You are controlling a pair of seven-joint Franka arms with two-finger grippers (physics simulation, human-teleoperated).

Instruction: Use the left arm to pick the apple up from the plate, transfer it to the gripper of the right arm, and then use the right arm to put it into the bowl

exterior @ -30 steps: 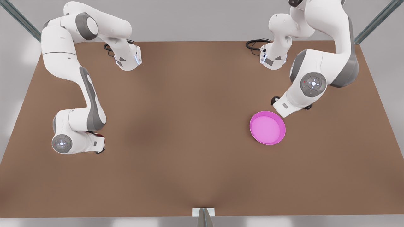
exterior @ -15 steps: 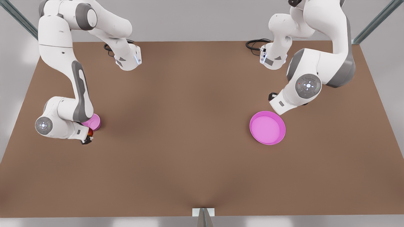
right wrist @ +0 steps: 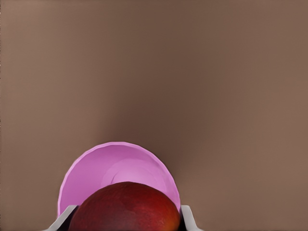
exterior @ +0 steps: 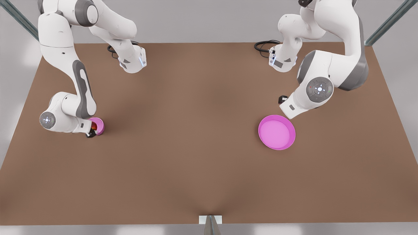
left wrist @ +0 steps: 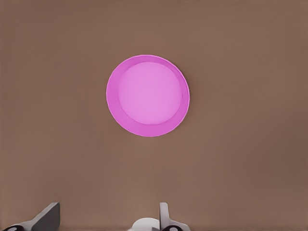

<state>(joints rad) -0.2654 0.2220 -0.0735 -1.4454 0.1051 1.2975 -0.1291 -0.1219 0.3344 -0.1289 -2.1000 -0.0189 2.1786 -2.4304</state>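
The red apple [right wrist: 126, 208] sits between the fingers of my right gripper [right wrist: 126, 222], which is shut on it. It hangs just over the small deep pink bowl [right wrist: 113, 166]. In the front view this gripper [exterior: 91, 132] is at the left of the table, with the apple [exterior: 94, 125] above the bowl [exterior: 100, 125]. The wide pink plate [exterior: 277, 132] lies at the front view's right with nothing on it. My left gripper [exterior: 282, 99] hovers just behind the plate [left wrist: 147, 95]. Its fingers [left wrist: 48, 217] stand apart and open, holding nothing.
Brown table [exterior: 196, 137] with both arm bases and black cables [exterior: 265, 45] along its far edge. A small white and grey bracket [exterior: 210, 221] sits at the near edge.
My right arm has carried the apple away from the table's near side and back over the bowl, which was hidden one second ago. The left arm has shifted slightly.
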